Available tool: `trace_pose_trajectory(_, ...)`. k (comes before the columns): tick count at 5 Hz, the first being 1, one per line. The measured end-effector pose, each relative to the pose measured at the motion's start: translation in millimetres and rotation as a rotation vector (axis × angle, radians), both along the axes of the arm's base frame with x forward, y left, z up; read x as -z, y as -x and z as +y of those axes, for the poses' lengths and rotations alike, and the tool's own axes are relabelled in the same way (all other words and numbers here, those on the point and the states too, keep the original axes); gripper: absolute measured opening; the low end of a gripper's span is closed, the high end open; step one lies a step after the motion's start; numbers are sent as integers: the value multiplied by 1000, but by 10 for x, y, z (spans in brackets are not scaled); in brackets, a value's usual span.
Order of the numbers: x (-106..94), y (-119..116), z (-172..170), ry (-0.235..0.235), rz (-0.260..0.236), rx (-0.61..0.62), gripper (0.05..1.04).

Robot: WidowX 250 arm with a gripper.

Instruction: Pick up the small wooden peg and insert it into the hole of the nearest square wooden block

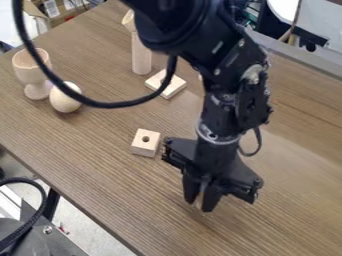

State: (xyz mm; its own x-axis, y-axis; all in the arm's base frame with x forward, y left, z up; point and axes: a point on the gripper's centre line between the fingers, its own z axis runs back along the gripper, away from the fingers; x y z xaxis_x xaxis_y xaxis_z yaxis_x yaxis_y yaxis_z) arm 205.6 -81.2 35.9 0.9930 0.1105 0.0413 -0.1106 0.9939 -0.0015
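Note:
The gripper (200, 199) hangs low over the brown table, right of centre in the lower half of the view. Nearest to it is a small wooden block (145, 142) with a round hole in its top, lying to the upper left of the gripper and apart from it. Farther back lies a flat square wooden piece (165, 84). A wooden cylinder (141, 55) stands behind that piece. Toward the left edge are a wooden goblet (31, 72) and, close beside it, a wooden egg (65, 97). I cannot tell whether the gripper holds anything.
The brown table (93, 165) has its front edge running diagonally down the lower left. A black cable (120, 105) loops from the arm across the upper left, over the egg. Behind the table's far edge are a cardboard box (60, 11) and other clutter.

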Motion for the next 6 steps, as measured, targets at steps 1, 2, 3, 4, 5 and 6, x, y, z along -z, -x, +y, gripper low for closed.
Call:
trace_pose_trajectory(1,-166,-45,132,-21,-25,-27,147)
trace_pose_trajectory(2,-335,-79,301,-31,-46,-64,147)
trace_pose_trajectory(3,-416,-113,449,-15,-61,-90,147)
trace_pose_trajectory(4,-380,-149,592,-4,-54,-107,147)
trace_pose_trajectory(5,-272,-226,719,3,-27,-116,147)
trace_pose_trajectory(6,-183,-340,851,6,-3,-114,147)
